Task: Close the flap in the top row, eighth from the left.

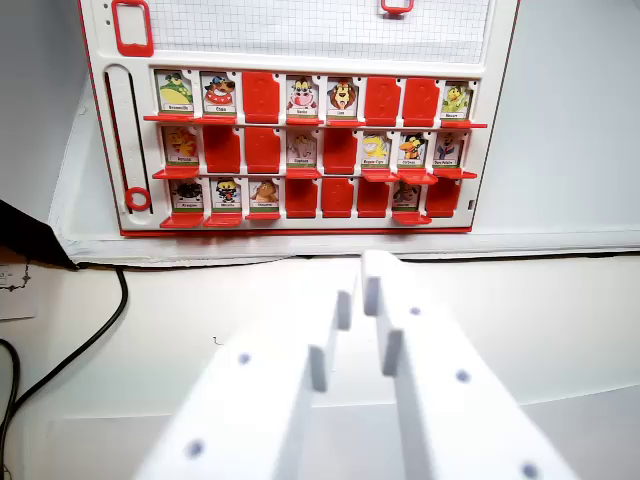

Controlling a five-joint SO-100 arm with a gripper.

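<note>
Looking out from the wrist camera: the hand (pixel 358 290) fills the lower middle of the frame, two white fingers (pixel 425 370) reaching forward, their tips nearly together with only a narrow slit between them, nothing held. It sits over the white tabletop (pixel 560 320), well short of the game board (pixel 300 130).

Board: red-and-white frame, propped against the back, three rows of eight flaps. Above the rows, a gridded white panel (pixel 300 25) with red clips.

Top row, from the wrist view's left: two open flaps with character cards, one closed red, two open, two closed red, then the eighth flap (pixel 456 101) at the row's far right end. That flap is open, showing a greenish-yellow character card above its label, the red flap lip jutting out beneath it.

Middle row: mix of open cards and closed red panels; third, fifth closed, among others. Bottom row: three open on the left, several red to the right; the details at the far right are too small to settle.

Black cable (pixel 85 345) curves across the tabletop on the wrist view's left. Dark object (pixel 30 240) at the left edge, identity unclear.
</note>
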